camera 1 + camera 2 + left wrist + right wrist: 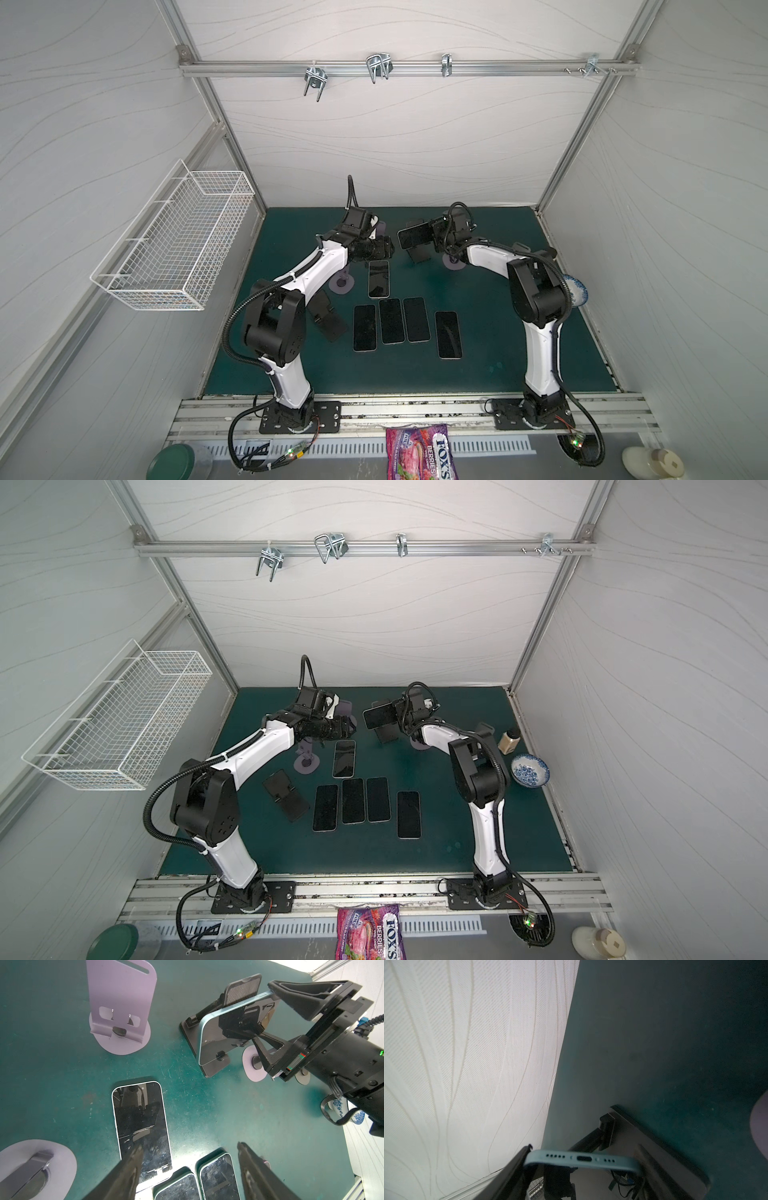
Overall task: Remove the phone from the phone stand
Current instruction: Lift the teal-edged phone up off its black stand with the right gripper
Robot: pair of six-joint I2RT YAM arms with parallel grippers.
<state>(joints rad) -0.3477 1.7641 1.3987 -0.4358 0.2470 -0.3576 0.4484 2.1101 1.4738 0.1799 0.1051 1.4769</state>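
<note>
Right claw [264, 1015] is clamped on the phone [216, 1039], a finger on each long edge near the port end; the right wrist view shows the phone [581, 1159] end-on. Turned sideways with its screen tilted up, the phone sits at the black stand [212, 1071]. Its lower edge is at the stand's lip, whose small hook shows in front of the glass, and the backrest rises behind its upper edge. Whether it rests on the lip or hangs just clear cannot be told. In both top views phone [413, 238] and stand [420, 254] are at the far middle of the green mat [498, 365]. Left claw [189, 1145] hangs just left of them, jaws apart with nothing between, over the mat by one flat phone [141, 1126]. Nearer the front, four more flat phones [392, 321] lie side by side, with a second black stand [328, 318] to their left. Purple stands [121, 1001] are set about the mat, one base just beside the right claw. A bowl [530, 771] and a small bottle [509, 741] sit near the mat's right edge.
</note>
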